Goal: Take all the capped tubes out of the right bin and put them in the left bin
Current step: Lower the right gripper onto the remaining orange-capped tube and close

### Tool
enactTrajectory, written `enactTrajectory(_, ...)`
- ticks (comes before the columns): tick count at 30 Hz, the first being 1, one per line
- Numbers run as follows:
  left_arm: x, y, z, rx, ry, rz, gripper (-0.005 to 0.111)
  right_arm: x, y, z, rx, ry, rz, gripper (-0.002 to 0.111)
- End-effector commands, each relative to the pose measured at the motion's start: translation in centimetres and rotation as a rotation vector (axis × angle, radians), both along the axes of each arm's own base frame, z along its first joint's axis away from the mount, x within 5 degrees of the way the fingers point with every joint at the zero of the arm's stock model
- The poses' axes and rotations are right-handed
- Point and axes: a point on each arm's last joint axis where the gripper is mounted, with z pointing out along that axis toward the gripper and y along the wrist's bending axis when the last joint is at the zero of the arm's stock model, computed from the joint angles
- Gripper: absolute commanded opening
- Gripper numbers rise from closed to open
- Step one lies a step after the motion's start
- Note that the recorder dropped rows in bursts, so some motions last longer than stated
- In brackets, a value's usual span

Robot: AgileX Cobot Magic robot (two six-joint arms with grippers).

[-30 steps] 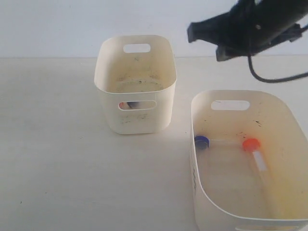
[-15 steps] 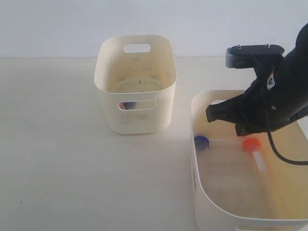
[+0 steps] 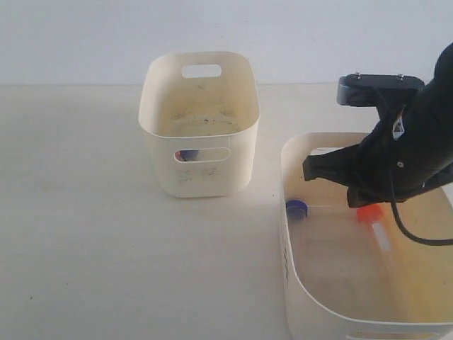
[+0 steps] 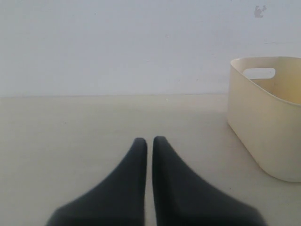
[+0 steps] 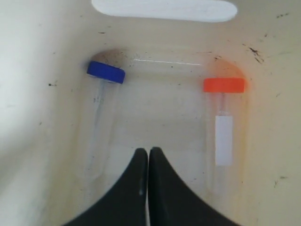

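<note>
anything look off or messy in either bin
Nothing is spilled or tipped. The only oddity is dirt: dark specks and smudges dot the inner walls of the right bin and the left bin. The blue-capped tube and orange-capped tube lie flat, caps on.

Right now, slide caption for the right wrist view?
Shut black right gripper over cream plastic bin, between blue-capped clear tube and orange-capped clear tube.

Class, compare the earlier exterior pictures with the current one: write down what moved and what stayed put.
The right arm came down from above and behind the right bin to hang low over it, its fingers shut and empty. Nothing was gripped or released. The left bin, the blue-capped tube and the orange-capped tube stayed put.
</note>
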Motion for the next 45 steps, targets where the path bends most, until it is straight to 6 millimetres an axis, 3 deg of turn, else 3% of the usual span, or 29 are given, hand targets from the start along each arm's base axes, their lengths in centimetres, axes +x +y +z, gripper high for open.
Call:
enactTrajectory(1,0.0,0.0,0.1,-0.008,-0.005,-0.007,0.004,0.4,0.2,-1.7,-0.009,0.066,-0.01,0.0)
enactTrajectory(12,0.0,0.0,0.1,-0.008,-0.005,-0.007,0.004,0.8,0.5,-3.9,-0.031,0.156,-0.017,0.002)
enactTrajectory(17,0.0,0.0,0.1,-0.008,-0.005,-0.007,0.004,1.0,0.8,-5.1,-0.046,0.189,-0.01,0.037)
enactTrajectory(23,0.0,0.0,0.1,-0.008,-0.005,-0.007,0.004,0.8,2.0,-5.2,-0.07,0.15,0.055,0.039)
enactTrajectory(30,0.0,0.0,0.1,-0.008,-0.005,-0.007,0.004,0.7,0.4,-5.1,-0.258,0.16,0.013,0.04)
enactTrajectory(36,0.0,0.0,0.1,-0.008,-0.005,-0.007,0.004,0.6,0.4,-5.1,-0.264,0.164,0.01,0.066)
enactTrajectory(45,0.0,0.0,0.1,-0.008,-0.005,-0.007,0.004,0.6,0.4,-5.1,-0.264,0.165,0.014,0.053)
